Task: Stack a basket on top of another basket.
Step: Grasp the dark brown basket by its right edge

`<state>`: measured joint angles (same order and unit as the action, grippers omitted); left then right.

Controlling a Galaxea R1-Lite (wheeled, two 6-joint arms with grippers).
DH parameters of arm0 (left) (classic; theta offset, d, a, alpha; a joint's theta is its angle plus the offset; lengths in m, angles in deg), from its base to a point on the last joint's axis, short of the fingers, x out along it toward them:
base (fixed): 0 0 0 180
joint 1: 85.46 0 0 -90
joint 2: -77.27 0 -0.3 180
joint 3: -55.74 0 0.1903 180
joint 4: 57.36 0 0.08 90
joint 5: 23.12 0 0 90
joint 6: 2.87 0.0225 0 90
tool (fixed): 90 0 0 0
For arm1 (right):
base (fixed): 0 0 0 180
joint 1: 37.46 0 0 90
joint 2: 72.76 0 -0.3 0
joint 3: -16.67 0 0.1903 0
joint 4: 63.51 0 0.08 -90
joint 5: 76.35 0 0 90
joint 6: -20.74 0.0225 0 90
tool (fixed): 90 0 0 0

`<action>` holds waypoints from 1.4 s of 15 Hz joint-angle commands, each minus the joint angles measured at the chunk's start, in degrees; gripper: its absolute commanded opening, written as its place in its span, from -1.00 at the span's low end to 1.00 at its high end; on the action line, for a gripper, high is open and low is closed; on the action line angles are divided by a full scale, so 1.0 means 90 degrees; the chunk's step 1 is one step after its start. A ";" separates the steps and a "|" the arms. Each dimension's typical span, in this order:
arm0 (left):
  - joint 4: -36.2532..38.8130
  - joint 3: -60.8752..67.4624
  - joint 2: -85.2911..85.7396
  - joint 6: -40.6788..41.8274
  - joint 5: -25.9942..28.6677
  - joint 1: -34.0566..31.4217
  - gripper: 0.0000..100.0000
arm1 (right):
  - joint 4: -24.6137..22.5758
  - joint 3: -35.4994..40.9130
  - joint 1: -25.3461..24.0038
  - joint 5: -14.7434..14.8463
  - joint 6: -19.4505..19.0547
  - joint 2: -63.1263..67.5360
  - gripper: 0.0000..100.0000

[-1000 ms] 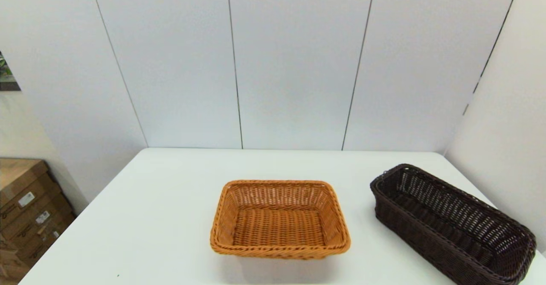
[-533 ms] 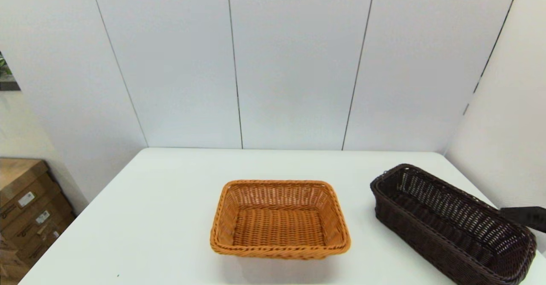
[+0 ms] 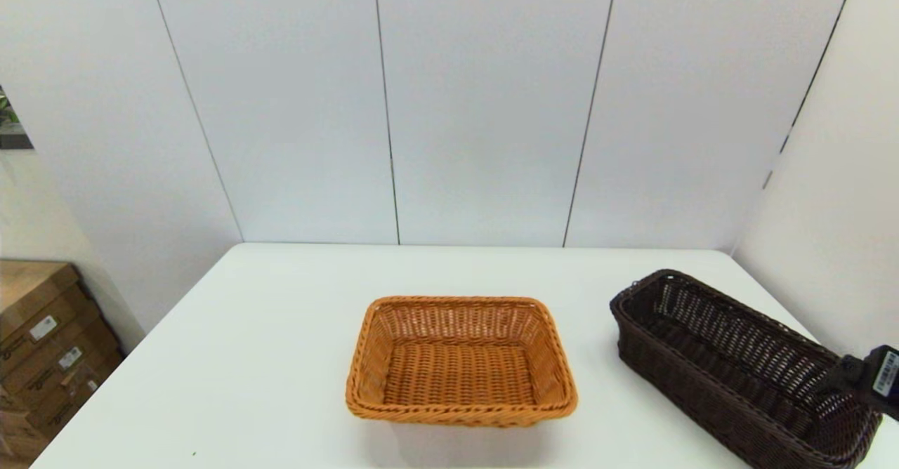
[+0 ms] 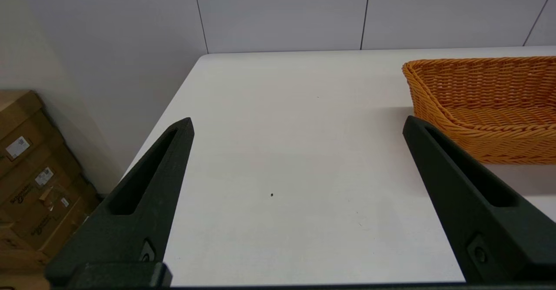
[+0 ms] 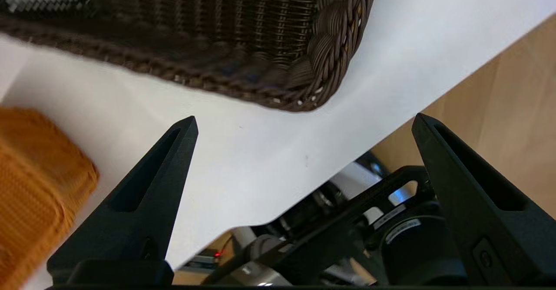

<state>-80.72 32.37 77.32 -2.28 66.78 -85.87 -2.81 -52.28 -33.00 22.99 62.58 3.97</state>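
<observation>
- Head view: 2 baskets sit apart on the white table (image 3: 281, 357), so no stacking has been done. The orange basket (image 3: 460, 360) lies at the centre near the front edge; the dark brown basket (image 3: 737, 367) lies to its right, set at a slant, its near end close to the table's right front corner. Bare tabletop separates them. Part of the right arm shows above that near end. Grasp, lift and placement all remain.
- Left wrist view: left gripper (image 4: 297, 127), fingers spread wide and holding nothing, hovers over bare table beside the orange basket (image 4: 486, 103); the table's left edge and stacked cardboard boxes (image 4: 30, 173) lie beyond. This arm appears idle.
- Right wrist view: right gripper (image 5: 304, 123), fingers spread and holding nothing, is near the braided corner of the dark brown basket (image 5: 269, 42), not touching it. The table edge runs close by, so room on that side looks tight; toward the orange basket (image 5: 39, 203) the surface is free.
</observation>
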 commanded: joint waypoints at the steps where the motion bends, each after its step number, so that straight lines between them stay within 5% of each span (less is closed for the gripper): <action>1: 0.0000 0.0010 0.0004 0.0002 0.0001 -0.0003 1.00 | 0.0041 -0.0326 0.0256 -0.0012 0.0322 0.0908 1.00; 4: 0.0000 0.0010 0.0004 0.0002 0.0001 -0.0003 1.00 | 0.0041 -0.0531 0.0452 -0.0002 0.0605 0.1592 1.00; 10: 0.0000 0.0010 0.0004 0.0002 0.0001 -0.0003 1.00 | 0.0002 -0.1059 0.1233 -0.0032 0.0517 0.2568 1.00; 21: 0.0000 0.0010 0.0004 0.0002 0.0001 -0.0003 1.00 | -0.0008 -0.1381 0.1604 -0.0100 0.0234 0.3984 1.00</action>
<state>-80.72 32.37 77.32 -2.28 66.81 -85.87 -3.16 -63.99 -19.52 22.11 64.54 37.79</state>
